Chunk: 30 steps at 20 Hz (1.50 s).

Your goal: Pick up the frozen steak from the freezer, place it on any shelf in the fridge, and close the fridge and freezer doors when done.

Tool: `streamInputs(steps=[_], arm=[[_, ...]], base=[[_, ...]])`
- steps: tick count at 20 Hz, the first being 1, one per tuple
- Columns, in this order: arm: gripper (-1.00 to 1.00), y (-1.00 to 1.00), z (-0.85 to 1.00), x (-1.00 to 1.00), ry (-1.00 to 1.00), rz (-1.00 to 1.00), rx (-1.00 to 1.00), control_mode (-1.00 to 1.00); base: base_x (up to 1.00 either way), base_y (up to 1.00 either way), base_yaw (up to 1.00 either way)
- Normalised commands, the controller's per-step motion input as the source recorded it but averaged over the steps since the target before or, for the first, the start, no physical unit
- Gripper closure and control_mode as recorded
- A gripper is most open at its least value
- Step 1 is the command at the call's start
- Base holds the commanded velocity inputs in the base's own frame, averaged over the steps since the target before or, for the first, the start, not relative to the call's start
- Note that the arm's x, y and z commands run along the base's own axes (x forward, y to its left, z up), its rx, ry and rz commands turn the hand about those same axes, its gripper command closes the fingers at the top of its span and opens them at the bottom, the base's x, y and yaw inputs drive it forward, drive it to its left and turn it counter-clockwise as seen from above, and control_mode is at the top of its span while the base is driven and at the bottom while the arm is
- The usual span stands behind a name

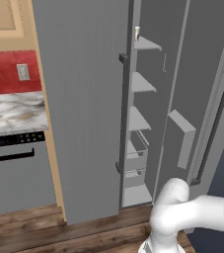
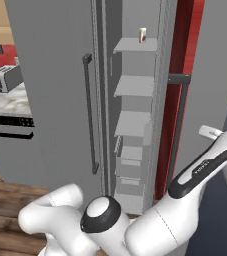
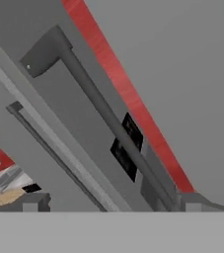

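Two tall grey doors show, the wider fridge door (image 1: pixel 84 108) shut and the narrower freezer door (image 1: pixel 217 99) open, and each carries one long dark bar handle, two handles in all (image 2: pixel 88 112) (image 2: pixel 177 125). Between them the freezer (image 2: pixel 135 75) shows three short pale shelves (image 1: pixel 143 84) stacked above two drawer baskets (image 1: pixel 135 158). One small white and red carton (image 2: pixel 143 35) stands on the top shelf. One door bin (image 1: pixel 182 136) hangs inside the freezer door. One toaster (image 2: pixel 6 77) sits on the marble counter (image 1: pixel 15 113), and two wall outlets (image 1: pixel 22 72) show on the red backsplash

white arm (image 2: pixel 205 165) bent low, elbow raised, tool (image 3: pixel 108 207) spread wide, empty.
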Motion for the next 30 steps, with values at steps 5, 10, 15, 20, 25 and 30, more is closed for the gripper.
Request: streamInputs(steps=[5,10,15,20,25,30], arm=[[-1.0,-0.1,-0.25,0.81,0.0,0.0,0.0,-1.0],[-1.0,-0.04,-0.14,0.58,0.0,0.0,0.0,-1.0],[-1.0,0.14,-0.08,0.59,0.0,0.0,-0.02,-1.0],[-1.0,0.05,-0.02,0.88,0.0,0.0,0.0,-1.0],[-1.0,0.03,0.0,0.85,0.0,0.0,0.0,-1.0],[-1.0,0.16,0.0,0.71,0.0,0.0,0.0,-1.0]], base=[[0.0,0.0,0.0],[0.0,0.0,0.0],[0.0,0.0,0.0],[0.0,0.0,0.0],[0.0,0.0,0.0],[0.0,0.0,0.0]])
